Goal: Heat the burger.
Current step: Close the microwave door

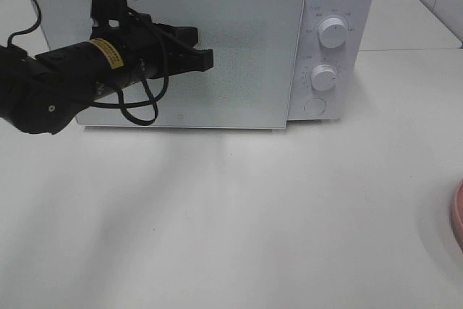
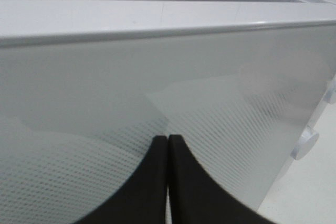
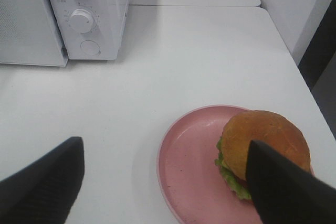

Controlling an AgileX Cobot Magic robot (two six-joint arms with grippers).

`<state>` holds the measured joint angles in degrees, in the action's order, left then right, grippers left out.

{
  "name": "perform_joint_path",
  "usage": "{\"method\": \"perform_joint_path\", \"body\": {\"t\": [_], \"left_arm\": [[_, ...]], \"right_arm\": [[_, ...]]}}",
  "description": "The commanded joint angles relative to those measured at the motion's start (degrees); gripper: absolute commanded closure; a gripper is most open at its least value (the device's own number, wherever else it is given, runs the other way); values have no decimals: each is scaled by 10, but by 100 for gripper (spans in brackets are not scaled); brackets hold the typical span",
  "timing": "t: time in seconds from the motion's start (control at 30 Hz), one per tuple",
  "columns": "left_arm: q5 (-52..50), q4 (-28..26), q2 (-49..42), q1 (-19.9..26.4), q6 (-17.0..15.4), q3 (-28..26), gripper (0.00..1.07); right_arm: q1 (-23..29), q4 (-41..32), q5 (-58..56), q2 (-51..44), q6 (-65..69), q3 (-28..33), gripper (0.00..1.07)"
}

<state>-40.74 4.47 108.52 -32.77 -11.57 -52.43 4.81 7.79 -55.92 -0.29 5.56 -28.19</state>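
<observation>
Burger (image 3: 265,142) sits on pink plate (image 3: 189,166), on the surface well right of and nearer than the microwave (image 1: 336,5). Right gripper (image 3: 167,179) fingers spread wide, holding nothing, above the plate. Left gripper (image 1: 205,59) fingers pressed together, empty, at the slightly open microwave door (image 1: 239,48). Step looks like door closing; next probably needs the door pushed shut.

Bright, even overhead light; soft shadow on the table (image 1: 217,215) beneath the microwave (image 1: 340,5). Pale reflections sheen its door (image 2: 157,87). Near fingertips (image 3: 42,182) blurred.
</observation>
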Motion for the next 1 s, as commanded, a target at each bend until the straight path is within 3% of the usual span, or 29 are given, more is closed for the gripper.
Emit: {"method": "perform_joint_path", "body": {"t": [0.03, 0.6, 1.0], "left_arm": [[23, -15, 10, -7, 1, -32, 107], [56, -17, 83, -40, 1, -158, 107], [68, -36, 104, -50, 3, -181, 107]], "right_arm": [[-3, 1, 7, -19, 2, 1, 31], [-3, 1, 7, -19, 2, 1, 31], [-3, 1, 7, -19, 2, 1, 31]]}}
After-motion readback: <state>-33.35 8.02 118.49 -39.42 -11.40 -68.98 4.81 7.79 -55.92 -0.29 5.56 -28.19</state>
